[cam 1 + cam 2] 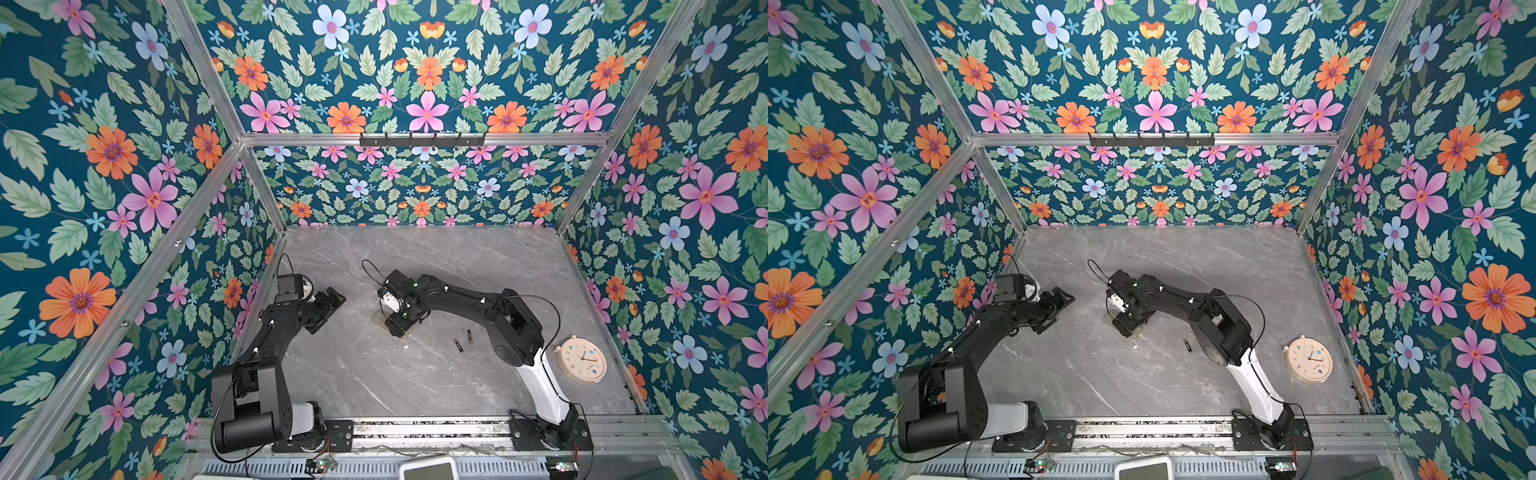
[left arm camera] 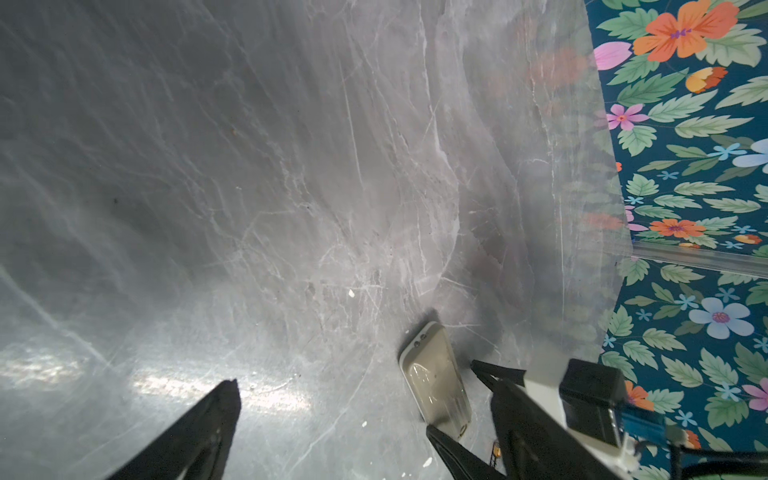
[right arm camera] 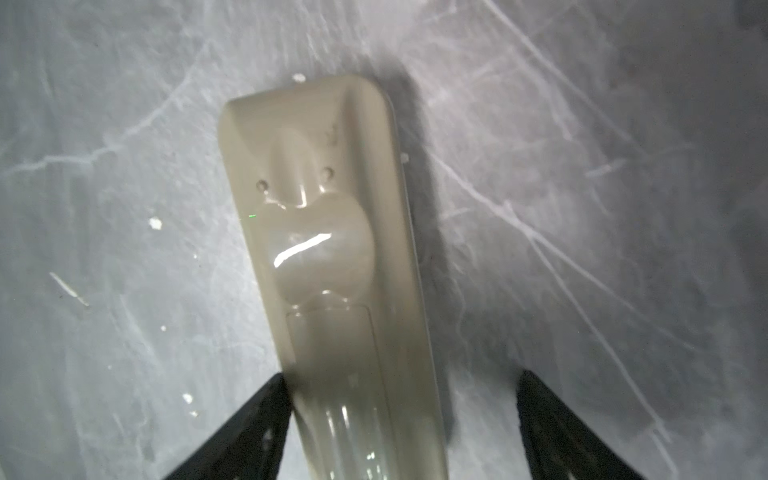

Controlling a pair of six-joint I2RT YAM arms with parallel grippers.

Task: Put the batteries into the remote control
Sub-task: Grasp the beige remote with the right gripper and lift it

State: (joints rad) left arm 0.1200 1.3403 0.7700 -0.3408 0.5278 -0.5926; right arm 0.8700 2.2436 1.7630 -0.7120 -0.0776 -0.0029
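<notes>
Centre-frame in a top view, one glossy rounded beige remote control (image 1: 377, 321) lies on veined marble (image 1: 415, 374); right gripper (image 1: 397, 326) straddles it, jaws apart. Two thin dark batteries (image 1: 458, 345) lie rightward; left gripper (image 1: 334, 300) gapes empty.

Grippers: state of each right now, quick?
Left gripper: open, empty.
Right gripper: open, jaws straddling the remote control, not clamped on it.

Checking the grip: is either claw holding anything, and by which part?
Nothing is held. The right claw straddles the remote control near one end, a gap beside one finger; the left claw is open, empty.
</notes>
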